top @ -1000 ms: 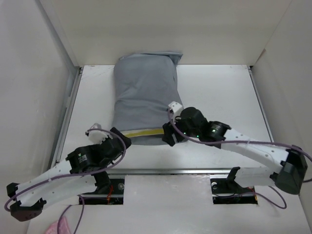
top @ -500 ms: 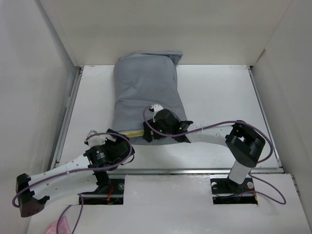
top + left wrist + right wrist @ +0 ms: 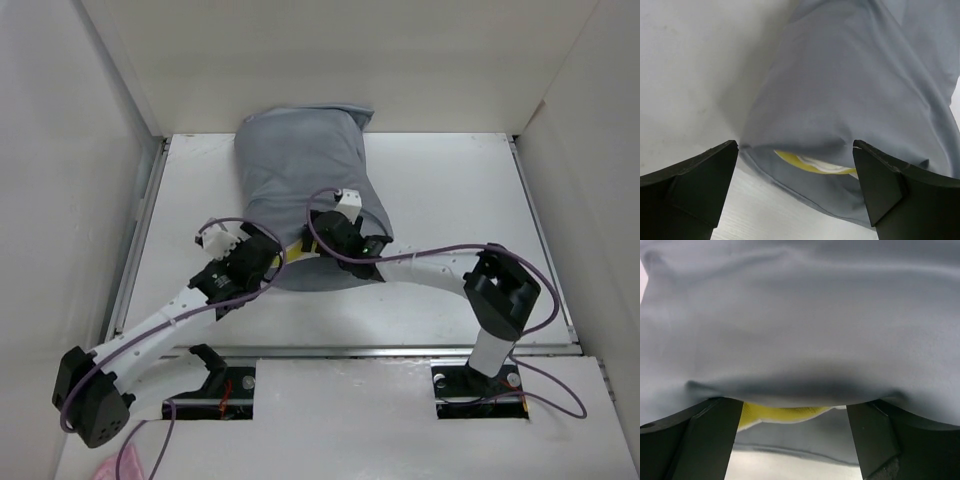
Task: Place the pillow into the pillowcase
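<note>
The grey pillowcase [image 3: 300,170] lies lengthwise in the middle of the table, bulging with the pillow inside it. Only a thin yellow strip of the pillow [image 3: 298,257] shows at the case's near mouth. It also shows in the left wrist view [image 3: 810,164] and the right wrist view [image 3: 782,414]. My left gripper [image 3: 268,262] is open at the near left corner of the mouth, with the opening [image 3: 795,147] between its fingers. My right gripper [image 3: 316,244] is open at the near edge. The case's top layer [image 3: 800,340] drapes over its fingertips.
The white table [image 3: 450,200] is walled on the left, the back and the right. A metal rail [image 3: 400,351] runs along its near edge. The right arm's cable [image 3: 440,252] loops over the table right of the pillowcase.
My left gripper moved forward and right to the case's near left corner. My right gripper swung left along the near edge and onto the mouth. The long yellow strip is now partly hidden by my grippers.
</note>
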Tool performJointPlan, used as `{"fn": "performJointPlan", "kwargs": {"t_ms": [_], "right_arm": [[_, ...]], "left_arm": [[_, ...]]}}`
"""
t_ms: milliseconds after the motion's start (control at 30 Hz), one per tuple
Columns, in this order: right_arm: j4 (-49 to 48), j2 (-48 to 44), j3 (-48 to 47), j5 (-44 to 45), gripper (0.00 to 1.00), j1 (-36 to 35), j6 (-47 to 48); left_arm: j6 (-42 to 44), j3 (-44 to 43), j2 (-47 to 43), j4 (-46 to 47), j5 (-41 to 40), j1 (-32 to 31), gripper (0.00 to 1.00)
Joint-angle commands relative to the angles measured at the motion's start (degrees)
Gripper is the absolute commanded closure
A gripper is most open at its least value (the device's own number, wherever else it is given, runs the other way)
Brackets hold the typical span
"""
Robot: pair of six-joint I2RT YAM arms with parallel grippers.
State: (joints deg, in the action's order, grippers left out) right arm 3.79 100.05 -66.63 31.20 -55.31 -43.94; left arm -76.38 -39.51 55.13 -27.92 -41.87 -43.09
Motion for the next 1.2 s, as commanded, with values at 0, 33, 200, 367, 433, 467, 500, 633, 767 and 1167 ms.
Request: {"fn": "performJointPlan", "kwargs": {"t_ms": [0,33,200,367,433,467,500,633,767,1167], "right_arm": [[-1.16,2.95,-4.03,3.89,0.13,7.30,-1.58],[-1.16,2.96,-3.25,-1.00,0.13,10.10,-1.58],[-10.20,2.17,2.64,-7.55,0.14,11.98,1.75],[-15.12,1.64,4.84,-9.58,0.14,11.28,3.86],[-15.13,1.64,4.84,-8.88,0.14,11.28,3.87],[-15.13,1.64,5.37,-8.88,0.14,10.75,3.87],[-15.13,1.64,5.37,-8.88,0.14,10.75,3.87],[-15.65,1.12,6.07,-8.35,0.14,10.75,3.34],[-15.66,-0.73,7.13,-7.21,0.14,10.75,3.34],[-11.88,-2.49,7.13,-5.89,0.16,10.75,4.48]], "left_arm": [[15.26,-1.46,-0.03,9.27,6.25,5.88,0.00],[17.21,1.07,-0.03,15.38,8.97,7.48,0.00],[21.97,5.76,2.34,25.45,23.29,13.64,0.06],[23.47,6.28,4.90,29.86,31.22,13.65,0.12],[23.47,7.86,4.90,29.86,32.20,12.95,0.19],[22.86,8.65,3.33,29.86,32.20,11.73,0.22],[22.85,10.40,2.53,30.46,32.20,11.71,0.25],[22.33,12.52,1.29,28.55,30.62,11.71,0.45],[21.80,12.52,1.29,23.01,27.99,11.71,0.53],[22.68,16.21,-1.78,15.16,26.93,11.19,0.39]]}}
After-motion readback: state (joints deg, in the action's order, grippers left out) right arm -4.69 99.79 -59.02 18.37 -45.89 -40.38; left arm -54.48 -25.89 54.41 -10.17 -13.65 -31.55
